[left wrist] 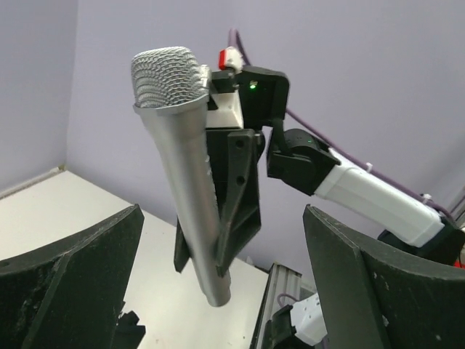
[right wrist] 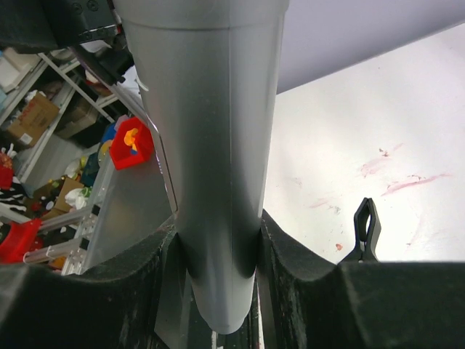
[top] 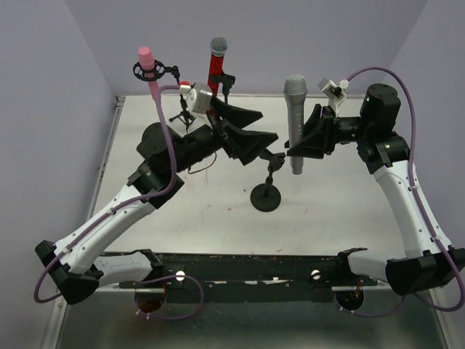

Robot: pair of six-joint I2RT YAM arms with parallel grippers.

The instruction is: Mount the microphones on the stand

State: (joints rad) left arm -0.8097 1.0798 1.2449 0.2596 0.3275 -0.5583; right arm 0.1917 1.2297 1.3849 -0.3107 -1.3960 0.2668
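Right claw [top: 309,139] clamped on upright silver-grey microphone [top: 295,109], left claw [top: 254,129] wide open, empty; next likely left claw takes the mic from the right.

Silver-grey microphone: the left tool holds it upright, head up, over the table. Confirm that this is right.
Not quite. The right tool, not the left, holds the silver-grey microphone upright, head up, over the table; the top external view shows it. The left tool is open and holds nothing.
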